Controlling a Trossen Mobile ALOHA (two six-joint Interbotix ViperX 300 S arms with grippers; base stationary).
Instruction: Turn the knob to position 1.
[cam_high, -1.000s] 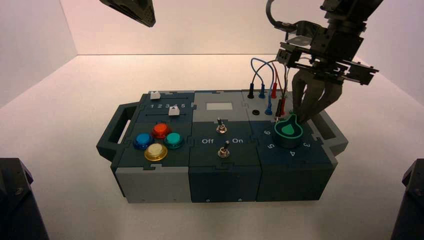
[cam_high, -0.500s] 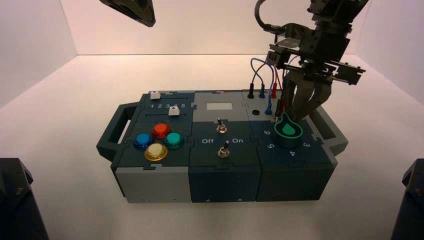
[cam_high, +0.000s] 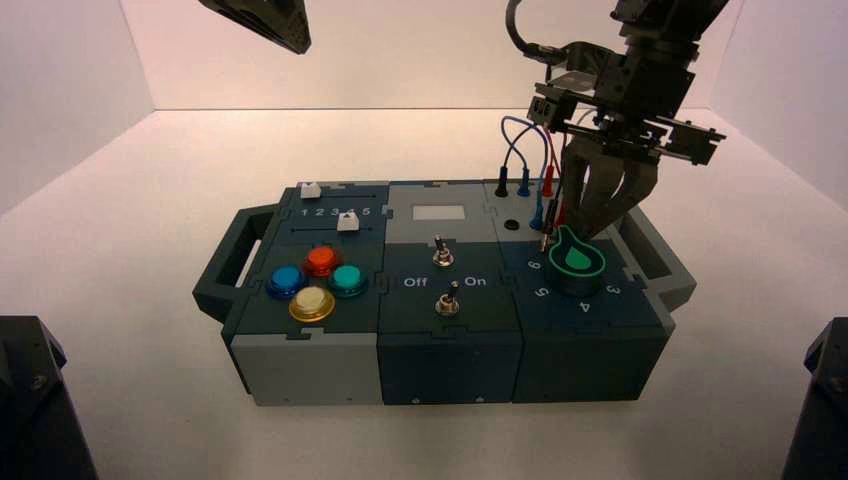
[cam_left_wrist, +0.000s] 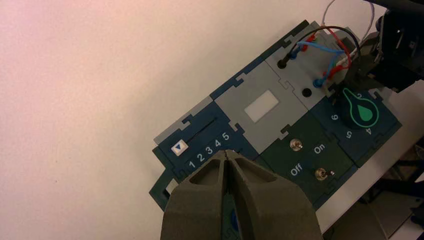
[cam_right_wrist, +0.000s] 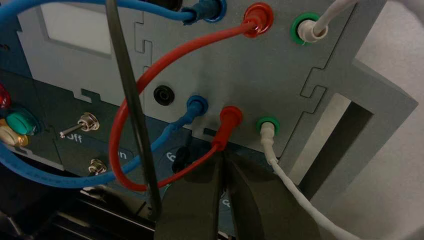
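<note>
The knob (cam_high: 577, 260), a dark-green dial with a bright green teardrop pointer, sits on the right section of the box (cam_high: 450, 350). Its narrow end points toward the wire sockets behind it. In the left wrist view the knob (cam_left_wrist: 363, 112) shows far off, with printed numbers round it. My right gripper (cam_high: 590, 228) hangs over the knob's rear edge, shut, with its fingertips at the pointer's narrow end among the wires. In the right wrist view the right gripper (cam_right_wrist: 221, 156) hides most of the knob. My left gripper (cam_left_wrist: 228, 152) is shut and empty. It is parked high at the left gripper (cam_high: 290, 35) position, top left.
Blue, red, black and white wires (cam_high: 530, 150) loop from sockets just behind the knob, close to the right fingers. Two metal toggle switches (cam_high: 442, 258) stand in the middle section. Coloured push buttons (cam_high: 315, 280) and white slider tabs (cam_high: 347, 222) are on the left. Handles (cam_high: 230, 265) stick out at both ends.
My right gripper has shifted left over the knob's rear edge. The knob's pointer has swung left with it, from back-right toward the back-left.
</note>
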